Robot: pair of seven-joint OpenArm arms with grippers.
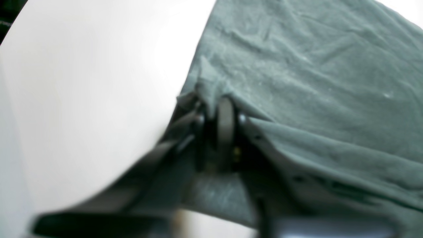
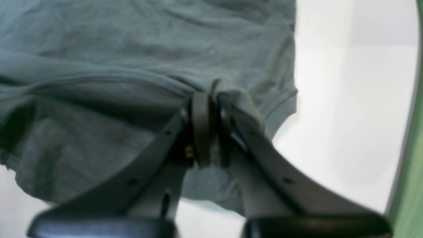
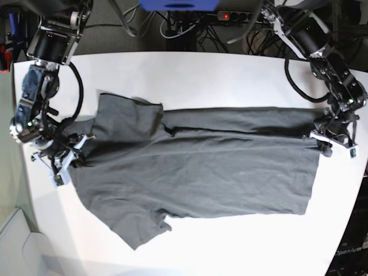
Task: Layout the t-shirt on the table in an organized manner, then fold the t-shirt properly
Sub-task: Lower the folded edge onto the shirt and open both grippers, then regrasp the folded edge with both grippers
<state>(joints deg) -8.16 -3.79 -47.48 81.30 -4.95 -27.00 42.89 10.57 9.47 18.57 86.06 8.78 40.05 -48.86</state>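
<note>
The t-shirt point(image 3: 218, 167) is seen as soft, matt charcoal-grey cloth, finely creased, with pale lint speckled over its weave in the left wrist view. The tabletop point(image 3: 230, 75) is shown as smooth, matt white. The fingers point(image 2: 201, 129) are made of dull grey plastic, fitted with small dark screws and one brass-coloured fastener.

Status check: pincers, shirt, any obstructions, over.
Left pincer and right pincer each pinching an opposite shirt end. Shirt stretched sideways across table, top edge folded over. Nothing in the way.
</note>
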